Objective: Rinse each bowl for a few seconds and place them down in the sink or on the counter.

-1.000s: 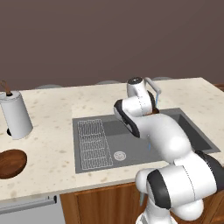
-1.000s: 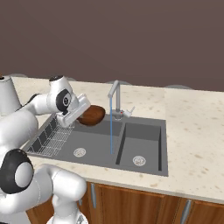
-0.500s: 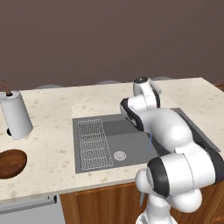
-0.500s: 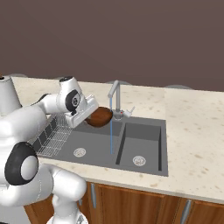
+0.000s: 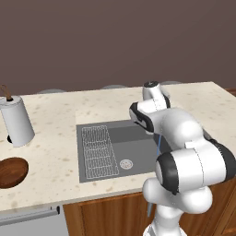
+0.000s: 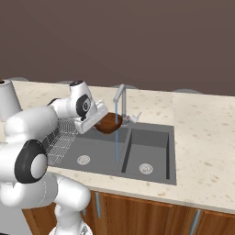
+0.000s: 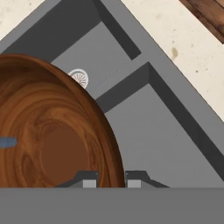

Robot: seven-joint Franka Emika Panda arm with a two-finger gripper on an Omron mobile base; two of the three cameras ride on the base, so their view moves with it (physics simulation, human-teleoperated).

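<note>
wooden bowl [image 6: 109, 123] held tilted over the sink [image 6: 151, 137] under the faucet [image 6: 120, 97], thin water stream falling into the bowl, fingers [image 7: 89, 179] clamped on the bowl's rim, second wooden bowl [image 5: 11, 172] on the desk [image 5: 50, 129] left of the sink, near a white cylinder [image 5: 16, 121]

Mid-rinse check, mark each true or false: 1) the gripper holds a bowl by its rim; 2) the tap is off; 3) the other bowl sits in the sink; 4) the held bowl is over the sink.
1) True: the gripper is shut on the held bowl's rim.
2) False: water runs from the faucet.
3) False: the other bowl lies on the counter.
4) True: it hangs above the sink.
</note>
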